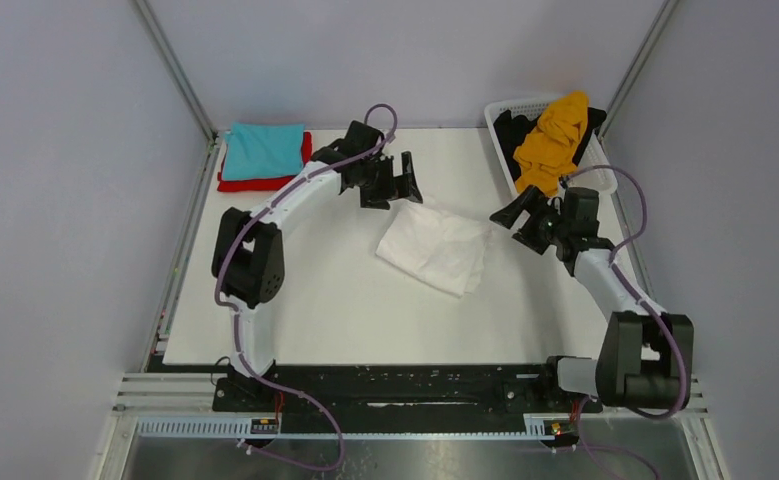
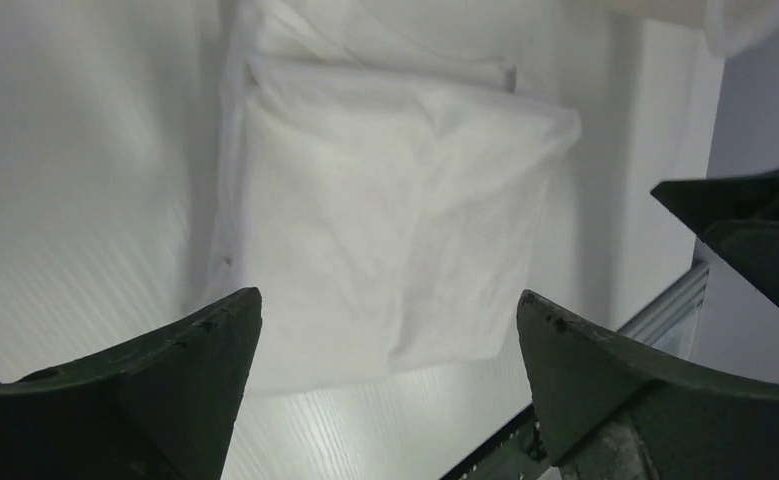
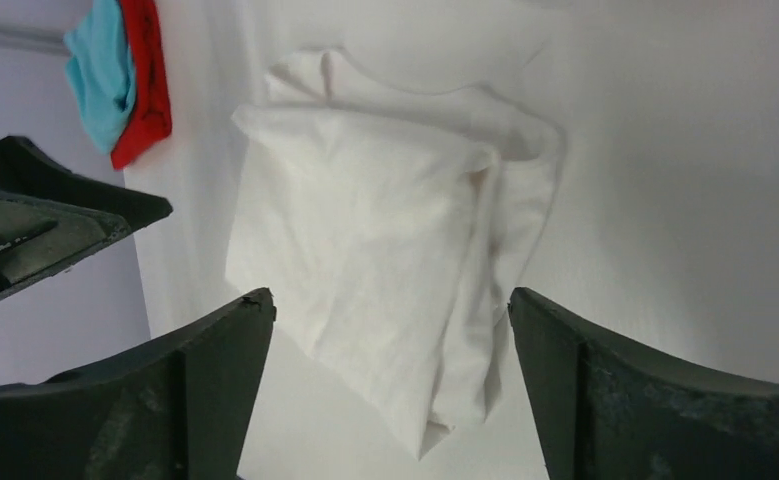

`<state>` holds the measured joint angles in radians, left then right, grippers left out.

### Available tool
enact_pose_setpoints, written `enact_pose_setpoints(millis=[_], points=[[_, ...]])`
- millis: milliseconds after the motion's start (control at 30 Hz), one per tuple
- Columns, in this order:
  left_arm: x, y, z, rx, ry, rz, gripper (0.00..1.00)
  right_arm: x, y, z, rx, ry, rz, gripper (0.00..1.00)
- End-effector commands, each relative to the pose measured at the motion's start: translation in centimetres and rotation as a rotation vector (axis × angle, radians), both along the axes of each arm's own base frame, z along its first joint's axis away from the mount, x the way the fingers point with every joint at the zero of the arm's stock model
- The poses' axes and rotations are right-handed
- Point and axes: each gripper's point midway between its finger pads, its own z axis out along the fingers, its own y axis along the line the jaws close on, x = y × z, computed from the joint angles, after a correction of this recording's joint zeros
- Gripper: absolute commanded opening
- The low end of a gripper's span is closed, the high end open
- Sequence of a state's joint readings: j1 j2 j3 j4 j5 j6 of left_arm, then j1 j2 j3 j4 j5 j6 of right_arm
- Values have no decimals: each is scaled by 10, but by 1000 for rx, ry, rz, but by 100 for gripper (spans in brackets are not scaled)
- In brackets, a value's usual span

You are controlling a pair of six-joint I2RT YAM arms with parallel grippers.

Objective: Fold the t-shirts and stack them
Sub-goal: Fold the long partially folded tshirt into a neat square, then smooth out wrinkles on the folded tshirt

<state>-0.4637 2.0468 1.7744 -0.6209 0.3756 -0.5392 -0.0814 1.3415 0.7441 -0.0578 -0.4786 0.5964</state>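
Both arms are bent inward over the white tabletop (image 1: 325,310). The left hand (image 1: 397,190) and right hand (image 1: 518,215) are held released, jaws spread wide, nothing grasped. The folded white t-shirt (image 1: 435,250) is laid between them. A teal t-shirt (image 1: 263,148) is stacked on a red t-shirt (image 1: 230,183) at the far left corner.

Folded shirt (image 1: 435,248) centre; 2-shirt stack (image 1: 262,150) far-left; basket (image 1: 515,105) far-right.

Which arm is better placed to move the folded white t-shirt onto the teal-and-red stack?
Probably left. The left pincer, open, hangs beside the white t-shirt, on the side facing the teal t-shirt stacked over the red t-shirt. The right pincer, also open, sits opposite.
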Motion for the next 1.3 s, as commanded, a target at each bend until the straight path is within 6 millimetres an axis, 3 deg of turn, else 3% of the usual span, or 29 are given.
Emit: enact_pose_setpoints(millis=[0, 133, 267, 367, 567, 700, 767, 833, 1000, 1133, 1267], points=[[-45, -23, 13, -51, -61, -100, 99, -29, 35, -3, -63, 12, 93, 99], [-76, -24, -28, -86, 28, -113, 99, -33, 77, -5, -33, 12, 195, 100], [-102, -19, -70, -85, 131, -80, 99, -35, 95, -18, -2, 57, 237, 100], [-131, -13, -88, -82, 179, -75, 99, -40, 100, -20, -20, 60, 254, 99], [-205, -8, -97, -60, 197, -91, 99, -54, 95, -15, -48, 36, 272, 100], [-236, -9, -77, -52, 148, -118, 99, -59, 93, -9, -63, 6, 291, 99], [-231, -5, -60, -40, 91, -101, 99, -58, 98, -5, -48, -5, 312, 99], [-213, 0, -39, -4, -7, -70, 99, -56, 107, -1, -25, -14, 336, 99], [-143, -5, 10, 26, -178, -24, 99, -19, 112, 7, -48, -44, 300, 100], [-90, -20, 14, 14, -190, -21, 99, 22, 111, 7, -91, -47, 240, 99], [-64, -43, -9, -3, -147, -76, 99, 51, 107, -9, -120, 4, 183, 100]])
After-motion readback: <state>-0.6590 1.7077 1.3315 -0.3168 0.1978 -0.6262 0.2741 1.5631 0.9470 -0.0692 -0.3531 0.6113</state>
